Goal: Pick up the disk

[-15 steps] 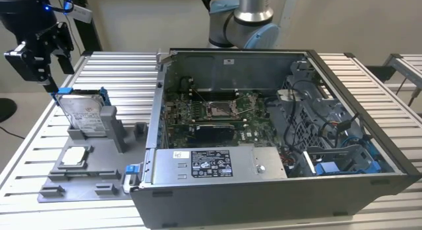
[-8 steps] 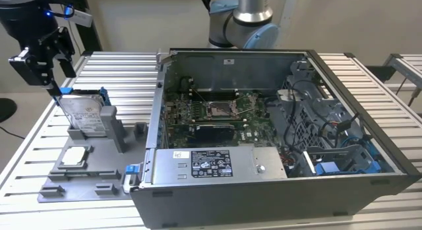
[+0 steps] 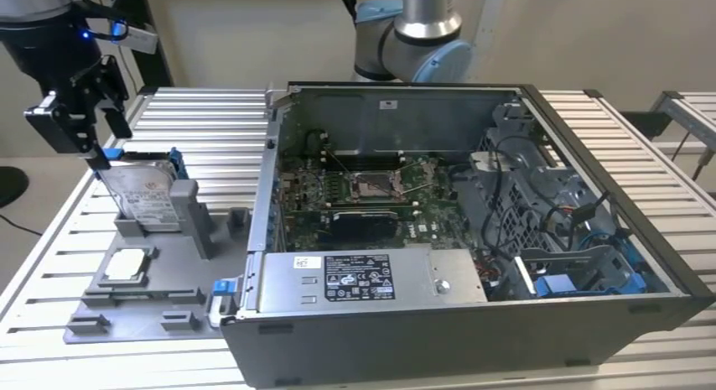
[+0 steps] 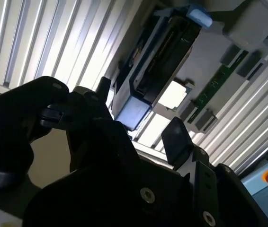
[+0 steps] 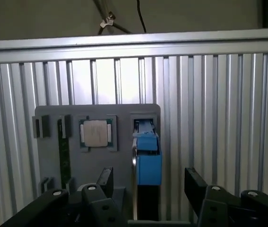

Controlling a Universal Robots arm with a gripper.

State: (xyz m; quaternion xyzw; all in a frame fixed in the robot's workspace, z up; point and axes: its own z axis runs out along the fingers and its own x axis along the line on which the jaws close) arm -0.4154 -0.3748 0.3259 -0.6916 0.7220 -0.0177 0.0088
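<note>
End effector: the end effector [image 5: 148,171] is wide open and holds nothing; its two black fingers [image 5: 193,182] stand on either side of the disk's upper end, apart from it.
Disk: the disk [image 3: 146,193] stands on edge in a grey holder [image 3: 186,207], framed by its blue caddy [image 5: 148,163].
Grip risk: closing off-centre would likely catch only the blue plastic, which could flex and let the disk slip.
Holder risk: the slot hugs the disk closely, so a tilted pull could jam it or drag the fixture plate [image 3: 168,281] up with it.
Neighbour risk: the processor chip [image 3: 127,264] and the memory stick [image 5: 64,156] sit near the disk on the same plate, and a jolt could unseat them.
Surface: the ribbed metal surface [image 3: 201,113] would be hard on a dropped drive.
Far risk: the open computer case [image 3: 448,340] stands just beside the plate, towards the exterior view's right, so a disk swung that way could strike its wall.
</note>
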